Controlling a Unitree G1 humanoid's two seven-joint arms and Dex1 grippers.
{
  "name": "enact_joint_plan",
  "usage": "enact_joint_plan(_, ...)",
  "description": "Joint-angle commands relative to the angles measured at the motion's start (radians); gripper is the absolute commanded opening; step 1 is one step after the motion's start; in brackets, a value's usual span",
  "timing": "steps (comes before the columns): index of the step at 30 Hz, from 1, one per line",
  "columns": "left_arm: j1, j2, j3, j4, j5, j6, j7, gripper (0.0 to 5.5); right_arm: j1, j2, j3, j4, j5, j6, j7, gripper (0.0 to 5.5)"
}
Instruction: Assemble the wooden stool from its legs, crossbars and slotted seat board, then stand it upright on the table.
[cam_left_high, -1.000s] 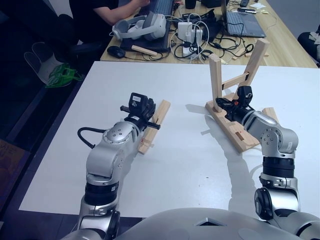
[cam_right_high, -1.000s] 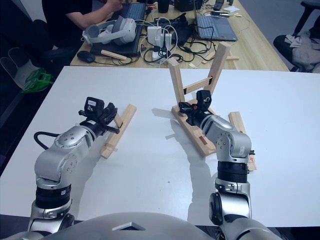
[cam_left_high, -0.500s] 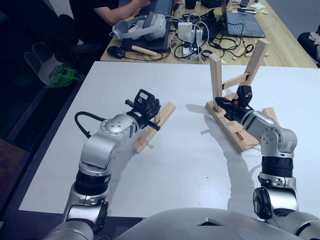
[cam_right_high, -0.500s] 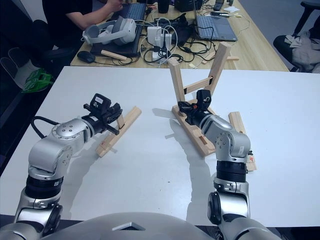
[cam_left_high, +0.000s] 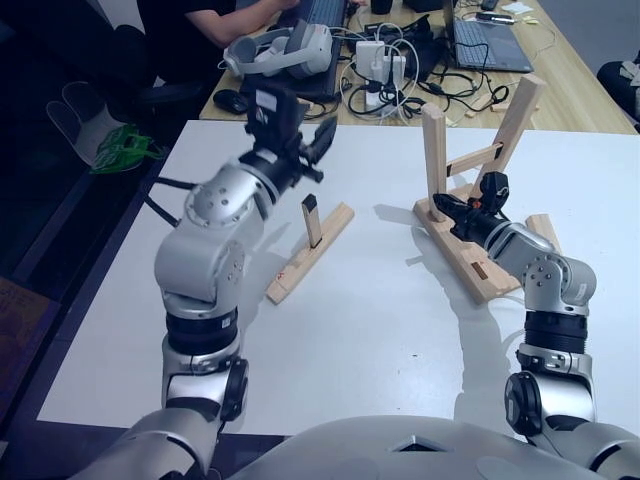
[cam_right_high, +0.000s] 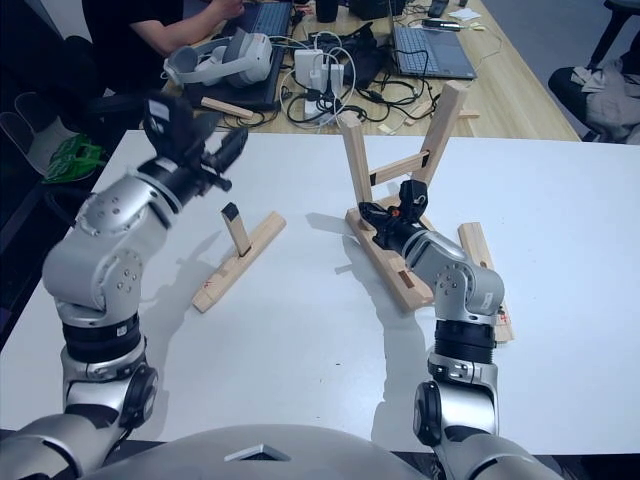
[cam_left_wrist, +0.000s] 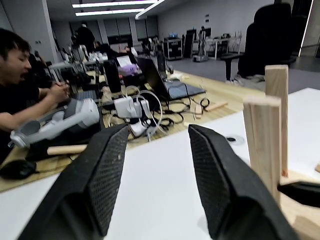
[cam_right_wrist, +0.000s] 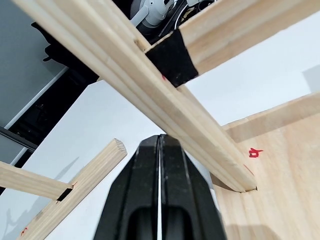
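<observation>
L gripper (cam_left_wrist: 159, 132): up in the air over the far-left part of the white bench (cam_left_high: 380, 340), pointing away from the robot.
L fingers (cam_left_wrist: 107, 175): spread wide, black ribbed pads facing each other. Nothing btwn them, touching nothing.
R gripper (cam_right_wrist: 160, 141): low, at the foot of the near leg (cam_left_high: 432, 160), just over the seat board (cam_left_high: 475, 270).
R fingers (cam_right_wrist: 145, 185): pressed together, only a thin seam btwn them, nothing pinched. Tips sit right at the leg/board joint; can't tell if they touch the wood.
Seat board: flat on the bench, R side, lying diagonally.
Legs on board: near leg stands upright in its slot. Far leg (cam_left_high: 515, 112) leans outward.
Crossbar (cam_left_high: 478, 158): joins the two legs, w/ a black-wrapped end at the far leg.
Loose leg (cam_left_high: 305, 255): flat on the bench, centre-left, below and well apart from the L gripper. A short crossbar (cam_left_high: 313, 222) w/ a black tip stands up out of it.
Spare wood piece (cam_right_high: 478, 250): flat on the bench just beside the seat board's R edge.
</observation>
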Motion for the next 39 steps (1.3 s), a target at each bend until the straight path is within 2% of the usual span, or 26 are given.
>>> enact_joint_plan(1, -0.008, -0.04, 0.03, 0.025, -0.033, 0.019, 0.019, 2.19, -0.025, -0.014, 0.011, 0.008, 0.0, -0.002, 0.0, 0.0)
enact_joint_plan(6, 0.21, -0.059, -0.083, 0.245, 0.048, 0.072, 0.066, 2.19, -0.026, -0.026, 0.061, 0.004, -0.032, -0.03, 0.011, 0.0)
enact_joint_plan(7, 0.221, -0.069, -0.091, 0.298, 0.061, 0.06, 0.076, 2.19, -0.03, -0.028, 0.068, 0.008, -0.036, -0.037, 0.011, 0.0)
enact_joint_plan(11, 0.18, -0.081, -0.075, 0.359, 0.062, 0.07, 0.074, 1.6, -0.032, -0.029, 0.078, 0.016, -0.045, -0.059, 0.009, 0.0)
enact_joint_plan(14, 0.181, -0.088, -0.056, 0.301, 0.046, 0.077, 0.072, 1.6, -0.034, -0.029, 0.076, 0.023, -0.037, -0.062, 0.009, 0.0)
enact_joint_plan(20, 0.034, -0.065, 0.016, 0.142, 0.0, 0.109, 0.066, 1.6, -0.032, -0.029, 0.054, 0.037, -0.018, -0.053, 0.006, 0.0)
enact_joint_plan(26, -0.166, -0.103, 0.076, 0.257, -0.012, 0.028, 0.092, 1.6, -0.041, -0.025, 0.057, 0.043, -0.019, -0.058, 0.002, 0.0)
enact_joint_plan(32, 0.134, -0.169, -0.053, 0.47, 0.065, -0.099, 0.093, 1.6, -0.045, -0.026, 0.082, 0.032, -0.03, -0.062, 0.003, 0.0)
enact_joint_plan(39, 0.103, -0.18, -0.045, 0.531, 0.063, -0.11, 0.078, 1.6, -0.044, -0.027, 0.079, 0.033, -0.027, -0.063, -0.002, 0.0)
